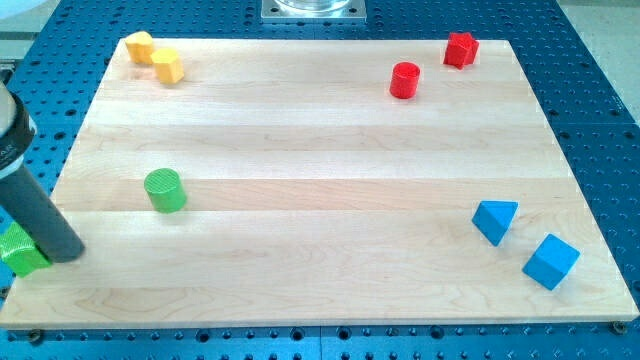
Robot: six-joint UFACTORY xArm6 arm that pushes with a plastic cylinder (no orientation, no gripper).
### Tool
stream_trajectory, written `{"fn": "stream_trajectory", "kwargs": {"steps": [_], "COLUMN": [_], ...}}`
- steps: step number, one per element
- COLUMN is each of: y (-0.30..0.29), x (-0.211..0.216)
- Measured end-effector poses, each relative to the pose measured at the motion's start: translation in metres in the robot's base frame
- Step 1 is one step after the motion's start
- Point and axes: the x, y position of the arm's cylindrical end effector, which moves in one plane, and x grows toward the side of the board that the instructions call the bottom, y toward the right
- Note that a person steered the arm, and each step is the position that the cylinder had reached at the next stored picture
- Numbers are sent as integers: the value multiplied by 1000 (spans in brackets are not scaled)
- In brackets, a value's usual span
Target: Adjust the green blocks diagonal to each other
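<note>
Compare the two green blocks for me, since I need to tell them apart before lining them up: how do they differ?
The green cylinder stands upright in full view, well in from the board's left edge; the other green block sits right at that edge, lower in the view, its shape unclear. My tip rests against the edge block and the rod hides part of it, while the cylinder stands apart from my tip. Both share the same bright green.

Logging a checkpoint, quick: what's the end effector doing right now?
No jaws, holding nothing: my tip sits against the green block at the view's left edge.
</note>
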Motion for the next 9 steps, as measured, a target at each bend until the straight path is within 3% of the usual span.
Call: {"fn": "stream_trajectory", "kwargs": {"steps": [3,6,7,9], "y": [67,67,108,103], "x": [-6,-9,-9,-63]}}
